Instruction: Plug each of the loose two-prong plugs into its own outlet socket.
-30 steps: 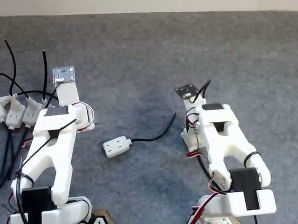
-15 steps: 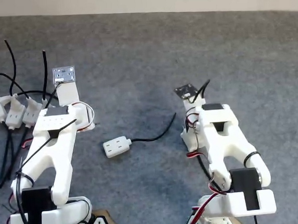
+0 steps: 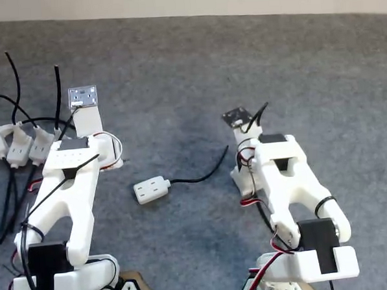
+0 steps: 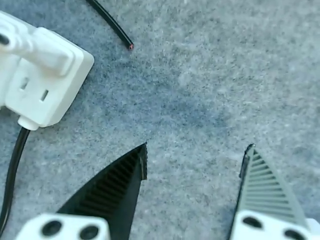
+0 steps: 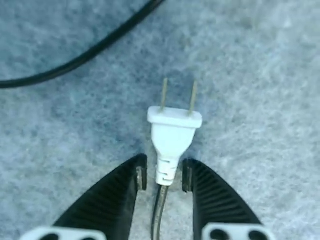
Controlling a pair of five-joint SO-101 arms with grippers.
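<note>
Right wrist view puts you at the pick-up step. The right gripper (image 5: pixel 164 172) straddles the tapered neck of the white two-prong plug (image 5: pixel 175 131), jaws a sliver apart on either side, not yet clamped. The plug lies flat on the fuzzy grey carpet (image 5: pixel 260 75), thin metal prongs pointing away. Next, I judge, you must clamp squarely. Your left gripper (image 4: pixel 195 160) hangs spread wide near a boxy white socket block (image 4: pixel 42 82).

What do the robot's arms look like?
The left arm and right arm are white plastic with black motors and red and black wires. The left pincer and right pincer have pointed, ribbed, mostly black fingers.
</note>
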